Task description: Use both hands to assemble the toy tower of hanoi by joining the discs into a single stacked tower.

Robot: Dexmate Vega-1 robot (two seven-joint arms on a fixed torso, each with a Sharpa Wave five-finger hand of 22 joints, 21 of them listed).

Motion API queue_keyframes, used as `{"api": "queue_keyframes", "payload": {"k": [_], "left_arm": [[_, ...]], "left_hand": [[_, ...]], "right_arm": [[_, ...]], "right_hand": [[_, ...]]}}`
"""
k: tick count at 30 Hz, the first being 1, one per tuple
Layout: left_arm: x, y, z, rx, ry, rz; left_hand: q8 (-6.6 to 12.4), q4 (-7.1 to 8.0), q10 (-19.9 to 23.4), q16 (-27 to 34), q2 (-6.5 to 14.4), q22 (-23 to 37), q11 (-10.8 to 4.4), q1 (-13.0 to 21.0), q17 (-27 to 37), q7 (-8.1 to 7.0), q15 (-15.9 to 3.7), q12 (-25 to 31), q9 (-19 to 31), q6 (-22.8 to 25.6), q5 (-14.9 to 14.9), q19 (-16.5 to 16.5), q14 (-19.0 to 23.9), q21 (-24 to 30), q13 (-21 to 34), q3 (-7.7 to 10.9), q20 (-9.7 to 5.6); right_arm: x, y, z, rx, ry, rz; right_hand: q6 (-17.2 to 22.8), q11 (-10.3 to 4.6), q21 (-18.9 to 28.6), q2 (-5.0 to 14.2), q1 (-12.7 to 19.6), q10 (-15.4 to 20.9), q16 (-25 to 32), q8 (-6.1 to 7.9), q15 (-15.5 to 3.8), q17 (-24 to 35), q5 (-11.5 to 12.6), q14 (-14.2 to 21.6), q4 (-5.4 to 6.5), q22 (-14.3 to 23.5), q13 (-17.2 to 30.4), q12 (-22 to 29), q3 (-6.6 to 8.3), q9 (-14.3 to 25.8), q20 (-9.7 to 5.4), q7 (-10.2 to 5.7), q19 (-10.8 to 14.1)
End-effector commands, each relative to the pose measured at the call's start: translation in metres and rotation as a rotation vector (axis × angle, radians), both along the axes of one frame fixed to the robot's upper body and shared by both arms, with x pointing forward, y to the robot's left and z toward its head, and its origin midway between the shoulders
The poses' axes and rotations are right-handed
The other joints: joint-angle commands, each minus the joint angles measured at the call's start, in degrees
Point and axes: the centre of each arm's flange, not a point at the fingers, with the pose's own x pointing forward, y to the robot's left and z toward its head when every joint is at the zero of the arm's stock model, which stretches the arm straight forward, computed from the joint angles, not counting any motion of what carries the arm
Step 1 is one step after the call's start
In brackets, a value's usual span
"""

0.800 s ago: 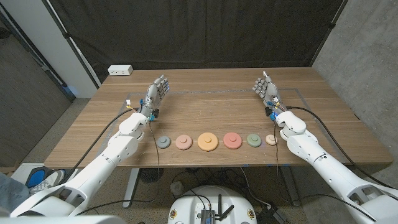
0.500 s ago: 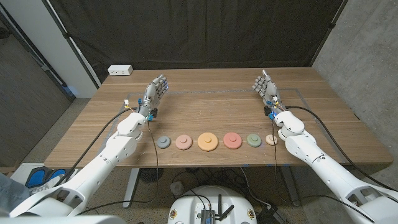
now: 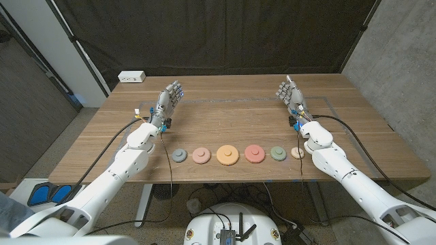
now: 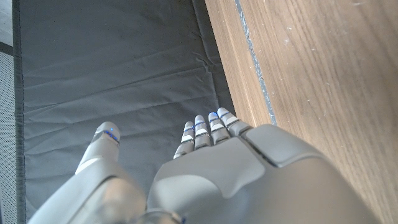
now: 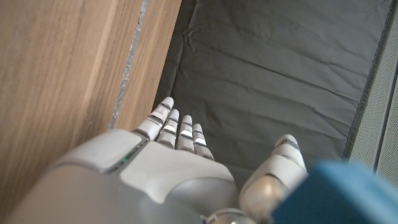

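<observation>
Several toy discs lie in a row near the table's front edge: a grey-blue disc (image 3: 178,156), a salmon disc (image 3: 201,155), a large yellow disc (image 3: 227,155), a red disc (image 3: 255,154), a green disc (image 3: 278,153) and a small cream disc (image 3: 298,152). My left hand (image 3: 169,101) stands open on the left side of the table, well behind the row, fingers stretched toward the far edge. On the right side my right hand (image 3: 291,95) is open in the same way. Both wrist views show the palm of each hand (image 4: 242,174) (image 5: 149,174) with nothing held.
A white power strip (image 3: 131,77) lies at the table's back left corner. A dark curtain (image 3: 218,34) hangs behind the table. Cables run along both forearms. A line of tape (image 3: 231,99) crosses the wood between the hands.
</observation>
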Motion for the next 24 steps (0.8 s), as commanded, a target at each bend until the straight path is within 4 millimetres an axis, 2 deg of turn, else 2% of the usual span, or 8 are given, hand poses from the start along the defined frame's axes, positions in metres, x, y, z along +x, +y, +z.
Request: {"api": "queue_keyframes", "payload": {"k": [1, 2, 7, 8, 14, 16, 18, 24], "left_arm": [[0.0006, -0.0027, -0.0027, 0.011, 0.011, 0.003], [0.0008, -0.0031, -0.0027, 0.017, 0.012, 0.0], [0.0017, -0.0036, -0.0027, 0.026, 0.016, -0.005], [0.0017, -0.0036, -0.0028, 0.025, 0.016, 0.0], [0.0006, -0.0031, -0.0035, 0.024, 0.018, 0.0], [0.0003, -0.0029, -0.0037, 0.027, 0.019, -0.009], [0.0002, -0.0026, -0.0038, 0.025, 0.019, -0.006], [-0.0005, -0.0035, -0.0048, 0.016, 0.021, -0.014]], "left_hand": [[0.42, 0.07, 0.59, 0.51, 0.49, 0.11, -0.56, 0.3, 0.3, -1.66, -0.33, 0.39, 0.11, 0.19, 0.4, 0.91, 1.57, 0.52, 0.34, 0.35, 1.45], [0.39, 0.06, 0.67, 0.63, 0.51, 0.14, -0.99, 0.3, 0.31, -1.78, -0.39, 0.42, 0.12, 0.18, 0.4, 1.47, 2.08, 0.73, 0.35, 0.36, 2.18], [0.13, 0.04, 0.39, 1.55, 0.38, 0.24, -1.55, 0.13, 0.45, -2.49, -0.6, 0.32, 0.15, -0.44, 0.39, 3.37, 5.48, 1.34, 0.41, 0.32, 3.11], [0.11, 0.04, 0.34, 1.53, 0.37, 0.25, -1.62, 0.12, 0.47, -2.57, -0.6, 0.3, 0.15, -0.49, 0.39, 3.56, 5.52, 1.4, 0.42, 0.32, 3.3], [0.16, 0.08, 0.46, 2.2, 0.24, 0.52, -1.77, -0.15, 0.72, -2.81, -0.42, 0.4, 0.17, -0.62, 0.41, 7.36, 8.69, 2.68, 0.48, 0.3, 4.53], [0.18, 0.14, 0.48, 2.49, 0.24, 0.67, -1.76, -0.32, 0.87, -2.89, -0.69, 0.43, 0.18, -0.7, 0.42, 8.97, 10.17, 3.22, 0.51, 0.32, 5.24], [0.19, 0.22, 0.55, 3.02, 0.23, 0.85, -1.78, -0.56, 1.05, -3.07, -0.57, 0.5, 0.19, -0.82, 0.44, 10.78, 12.41, 3.85, 0.54, 0.33, 5.41], [0.41, 0.34, 1.34, 4.77, 0.21, 1.36, -1.56, -1.21, 1.72, -3.06, -1.19, 0.87, 0.21, -0.51, 0.44, 15.52, 19.07, 5.66, 0.63, 0.37, 5.28]], "right_arm": [[-0.0003, 0.0, -0.0035, -0.008, 0.008, -0.005], [-0.0003, -0.0003, -0.0038, -0.007, 0.009, -0.007], [-0.0006, -0.0021, -0.0042, 0.002, 0.008, -0.012], [-0.0006, -0.0024, -0.0042, 0.002, 0.008, -0.013], [-0.0007, -0.0027, -0.0038, 0.0, 0.009, -0.012], [-0.0006, -0.0022, -0.0032, -0.001, 0.008, -0.012], [-0.0004, -0.0018, -0.0028, 0.0, 0.008, -0.011], [0.0003, -0.0003, -0.0025, 0.005, 0.007, -0.007]], "right_hand": [[0.88, 0.44, 0.36, 0.54, 0.41, 1.16, 0.78, 0.47, -0.21, -0.08, 0.25, 1.78, -0.08, 0.13, 0.26, 0.61, 0.71, 0.3, 0.38, -1.06, 0.71], [1.08, 0.37, 0.44, 0.59, 0.45, 1.25, 0.77, 0.52, -0.19, -0.09, 0.24, 1.78, -0.09, 0.14, 0.28, 0.62, 0.74, 0.31, 0.61, -1.29, 0.96], [1.66, -0.02, 1.25, 0.89, 0.64, 2.56, 0.7, 0.57, -0.22, -0.17, 0.19, 1.78, -0.18, 0.22, 0.41, 0.98, 0.91, 0.35, 1.22, -2.38, 3.51], [1.83, -0.08, 1.13, 1.19, 0.49, 2.65, 2.24, 0.47, 0.28, 0.06, 0.14, 5.61, -0.07, 0.27, 0.53, 0.92, 0.96, 0.39, 1.27, -2.46, 3.72], [2.27, -0.04, 1.61, 1.26, 0.63, 3.08, 3.4, 0.44, 0.31, 0.2, 0.15, 8.59, -0.22, 0.35, 0.72, 0.9, 1.03, 0.44, 2.3, -2.88, 5.57], [2.43, 0.0, 1.94, 1.32, 0.67, 3.17, 4.15, 0.41, 0.34, 0.34, 0.14, 10.43, -0.25, 0.41, 0.82, 0.86, 1.06, 0.47, 2.5, -2.96, 6.74], [2.71, 0.08, 2.67, 1.39, 0.71, 3.48, 5.12, 0.39, 0.45, 0.61, 0.14, 12.74, -0.28, 0.5, 0.94, 0.88, 1.09, 0.51, 2.89, -2.96, 9.06], [4.61, -0.19, 3.77, 1.56, 0.7, 5.49, 7.53, 0.83, 0.52, 1.63, 0.14, 17.98, -0.28, 0.67, 1.59, 1.65, 1.12, 0.64, 3.85, -3.27, 12.85]]}}
